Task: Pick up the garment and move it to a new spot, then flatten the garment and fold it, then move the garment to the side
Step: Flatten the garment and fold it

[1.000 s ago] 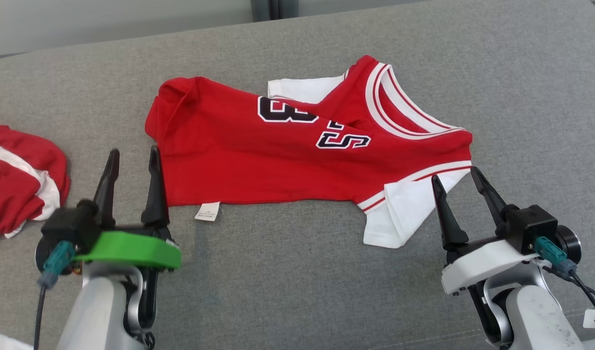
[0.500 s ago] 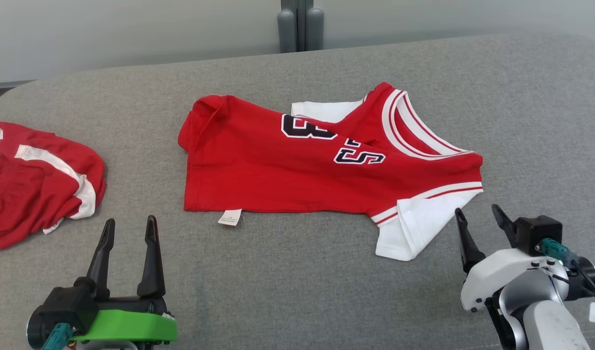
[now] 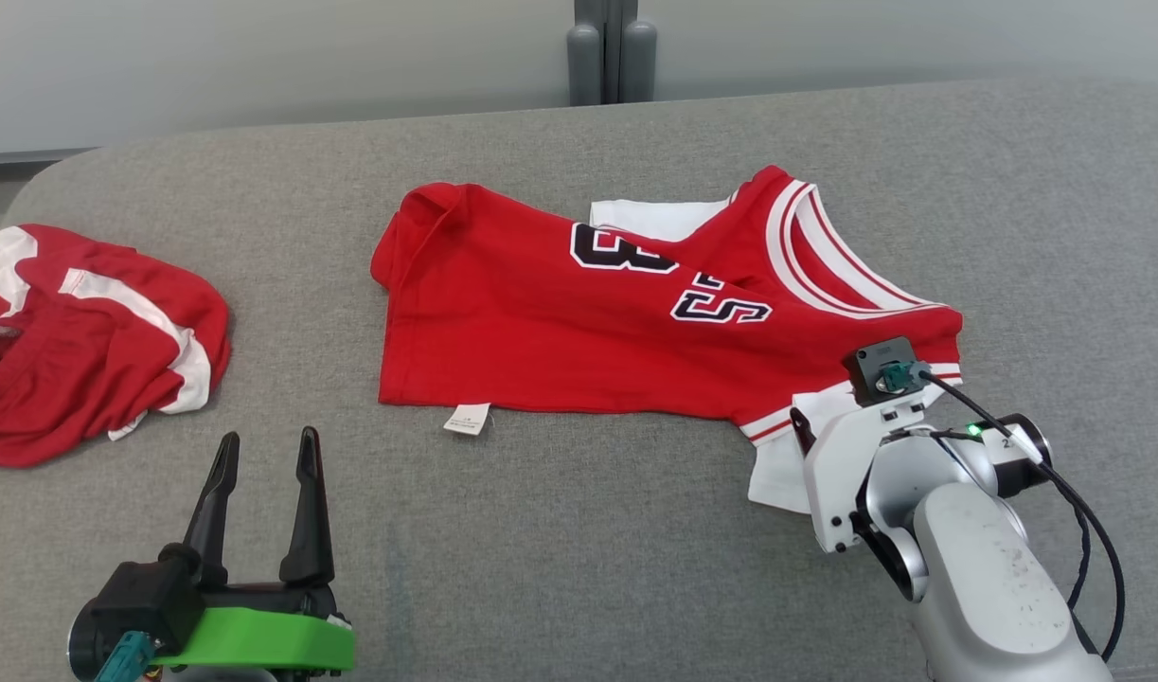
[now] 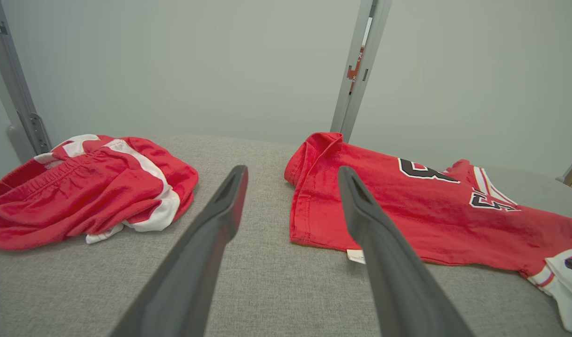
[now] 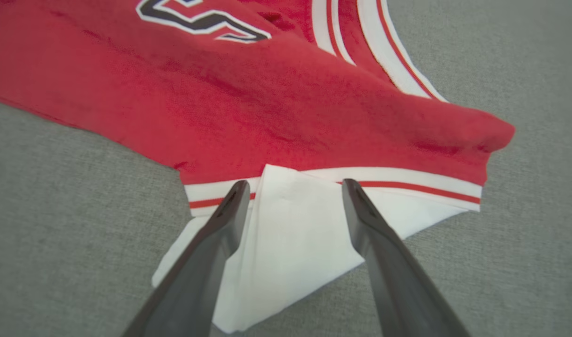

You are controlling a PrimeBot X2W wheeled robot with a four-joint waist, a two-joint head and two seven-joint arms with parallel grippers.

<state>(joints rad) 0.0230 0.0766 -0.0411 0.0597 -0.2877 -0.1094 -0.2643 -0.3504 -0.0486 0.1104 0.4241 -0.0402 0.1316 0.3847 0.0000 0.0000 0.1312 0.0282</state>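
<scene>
Right wrist view: right gripper spread, empty, tips straddling the white sleeve of the red jersey, which lies rumpled on the grey surface. Best to pinch both sleeve layers near the striped trim. Left gripper released, apart from the jersey.

A red short-sleeved sports jersey carries black numerals edged in white, a neckband striped white and red, and a white sleeve below a white band crossed by a thin red line. Its small hem label is white. The woven fabric surface is mid-grey. Crumpled shorts are red with white bands. The left gripper shows dark fingers on a bright green bracket; the right gripper, dark grey fingers and a white bracket.
</scene>
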